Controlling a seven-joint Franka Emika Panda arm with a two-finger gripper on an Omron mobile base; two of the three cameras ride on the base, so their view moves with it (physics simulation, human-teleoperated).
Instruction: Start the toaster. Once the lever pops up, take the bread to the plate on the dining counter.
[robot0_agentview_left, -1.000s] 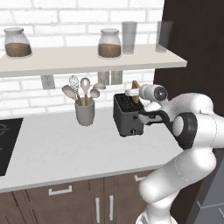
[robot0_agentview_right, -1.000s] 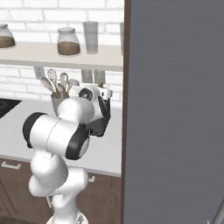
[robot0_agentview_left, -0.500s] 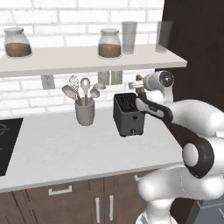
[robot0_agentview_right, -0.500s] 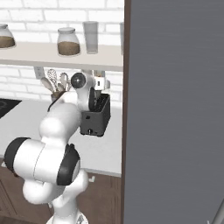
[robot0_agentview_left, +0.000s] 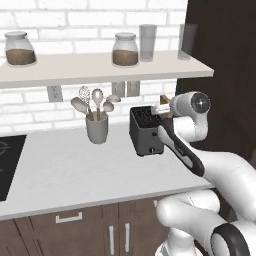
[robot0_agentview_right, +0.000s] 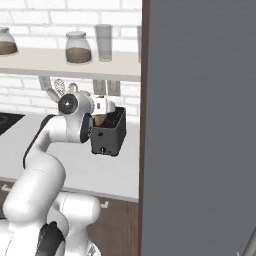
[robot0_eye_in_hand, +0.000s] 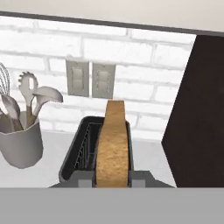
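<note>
The dark toaster (robot0_agentview_left: 145, 132) (robot0_agentview_right: 109, 135) (robot0_eye_in_hand: 76, 153) stands on the light worktop near the brick wall. A golden-tan bread slice (robot0_eye_in_hand: 113, 148) (robot0_agentview_right: 100, 120) is held on edge in front of the toaster, clear of its slots. My gripper (robot0_eye_in_hand: 113, 178) (robot0_agentview_left: 161, 108) (robot0_agentview_right: 107, 106) hovers in front of the toaster, higher than its top, and its grey fingertips (robot0_eye_in_hand: 85, 177) press both faces of the slice. The plate and the dining counter are out of view.
A grey crock of utensils (robot0_agentview_left: 97, 127) (robot0_eye_in_hand: 19, 144) stands left of the toaster. Overhead a shelf (robot0_agentview_left: 100, 67) carries jars and glasses. A tall dark panel (robot0_agentview_right: 200, 125) (robot0_agentview_left: 225, 75) rises just right of the toaster. A black cooktop (robot0_agentview_left: 7, 165) is at the far left.
The arm has swung into a new pose, with its elbow now low at the right. The hand has drawn back from the toaster, towards my base.
</note>
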